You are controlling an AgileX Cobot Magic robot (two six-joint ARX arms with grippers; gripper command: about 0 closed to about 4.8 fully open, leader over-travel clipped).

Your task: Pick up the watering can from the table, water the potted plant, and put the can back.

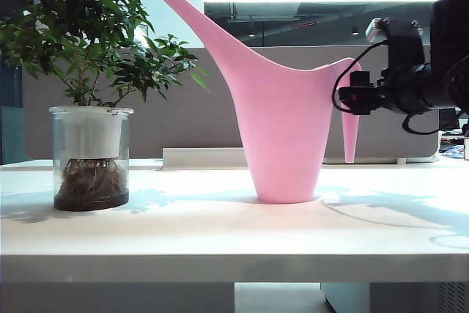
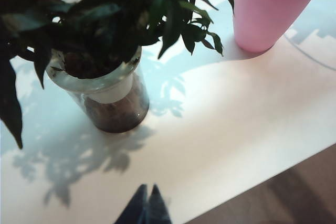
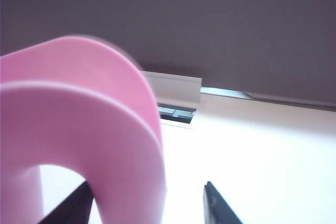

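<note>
The tall pink plastic watering can [image 1: 282,133] stands upright on the white table [image 1: 220,232]; its curved handle [image 3: 113,145] sits between the right gripper's [image 3: 149,203] spread, unclosed fingers. The left gripper [image 2: 147,205], fingertips together, hovers near the glass-potted leafy plant [image 2: 105,51].

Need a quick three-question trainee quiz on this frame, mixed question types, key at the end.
1. True or false: the tall pink plastic watering can stands upright on the wide white table.
2. Which gripper is at the can's slim curved handle: A left, B right?
3. Fill in: the small bushy potted plant sits in a clear ____ cylinder.

Key
1. True.
2. B. The right gripper has open jaws either side of the handle; the left gripper hangs near the table's front edge, fingertips together.
3. Glass.
</note>
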